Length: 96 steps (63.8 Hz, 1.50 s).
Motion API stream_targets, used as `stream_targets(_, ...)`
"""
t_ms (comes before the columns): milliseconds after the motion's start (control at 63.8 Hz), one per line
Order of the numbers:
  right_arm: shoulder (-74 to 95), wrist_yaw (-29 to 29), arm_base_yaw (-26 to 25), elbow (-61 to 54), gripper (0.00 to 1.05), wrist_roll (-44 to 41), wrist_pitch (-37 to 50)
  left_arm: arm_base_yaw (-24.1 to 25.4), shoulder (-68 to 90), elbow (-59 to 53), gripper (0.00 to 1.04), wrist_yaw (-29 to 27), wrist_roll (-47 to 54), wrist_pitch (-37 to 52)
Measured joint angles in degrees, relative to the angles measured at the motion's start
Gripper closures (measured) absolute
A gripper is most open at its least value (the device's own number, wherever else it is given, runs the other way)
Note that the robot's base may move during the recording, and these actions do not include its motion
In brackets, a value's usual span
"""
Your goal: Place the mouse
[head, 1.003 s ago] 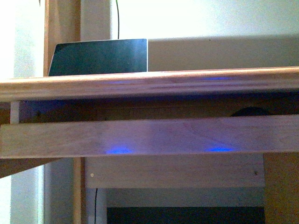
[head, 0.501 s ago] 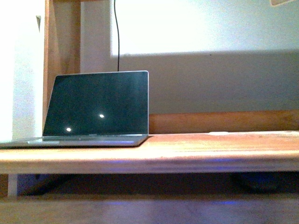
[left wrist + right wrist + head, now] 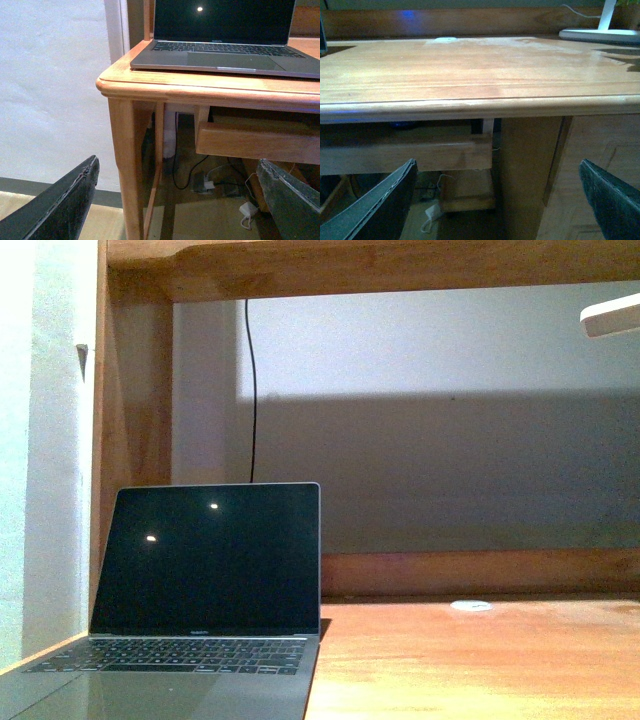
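Over the desk (image 3: 480, 660): our front view has risen from under its edge, so we now see part of the top. The laptop (image 3: 205, 560) stands open at the desk's left end, screen dark. The left gripper (image 3: 177, 160) and right gripper (image 3: 497, 161) hang below the desk's front edge, both spread wide and empty. A white disc (image 3: 470, 606) lies near the desk's back rail. The mouse is unconfirmed; a dark shape (image 3: 404, 125) just under the desktop may be it. We judge that pickup is not begun.

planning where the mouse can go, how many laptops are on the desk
1. The laptop stands open, screen dark, at the left end of the desk top. The rest of the top in view shows a small white disc and a white lamp base; none seems hidden.
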Motion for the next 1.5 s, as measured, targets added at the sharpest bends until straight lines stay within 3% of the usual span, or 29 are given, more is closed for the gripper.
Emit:
stream_targets(78, 0.0, 0.0, 0.0, 0.0, 0.07, 0.0, 0.0, -0.1, 0.4, 0.2, 0.08, -0.4, -0.6, -0.7)
stream_targets(172, 0.0, 0.0, 0.0, 0.0, 0.07, 0.0, 0.0, -2.7, 6.6, 3.1, 0.08, -1.2, -5.2, -8.2)
stream_targets(360, 0.0, 0.0, 0.0, 0.0, 0.07, 0.0, 0.0, -6.9, 22.1, 4.2, 0.08, 7.4, 0.6, -1.7)
stream_targets(423, 0.0, 0.0, 0.0, 0.0, 0.07, 0.0, 0.0, -6.5, 28.8, 4.8, 0.08, 11.9, 8.1, 3.7)
stream_targets(486, 0.0, 0.0, 0.0, 0.0, 0.07, 0.0, 0.0, -3.0, 40.1, 5.8, 0.08, 16.5, 21.6, 13.2)
stream_targets(642, 0.0, 0.0, 0.0, 0.0, 0.07, 0.0, 0.0, 1.9, 57.9, 8.5, 0.08, 20.1, 44.0, 28.3)
stream_targets(893, 0.0, 0.0, 0.0, 0.0, 0.07, 0.0, 0.0, 3.9, 74.0, 12.7, 0.08, 25.4, 66.1, 38.6)
stream_targets(1285, 0.0, 0.0, 0.0, 0.0, 0.07, 0.0, 0.0, 3.0, 86.8, 17.4, 0.08, 31.7, 75.3, 48.1)
stream_targets(1504, 0.0, 0.0, 0.0, 0.0, 0.07, 0.0, 0.0, 1.6, 92.1, 21.6, 0.08, 32.2, 76.8, 48.5)
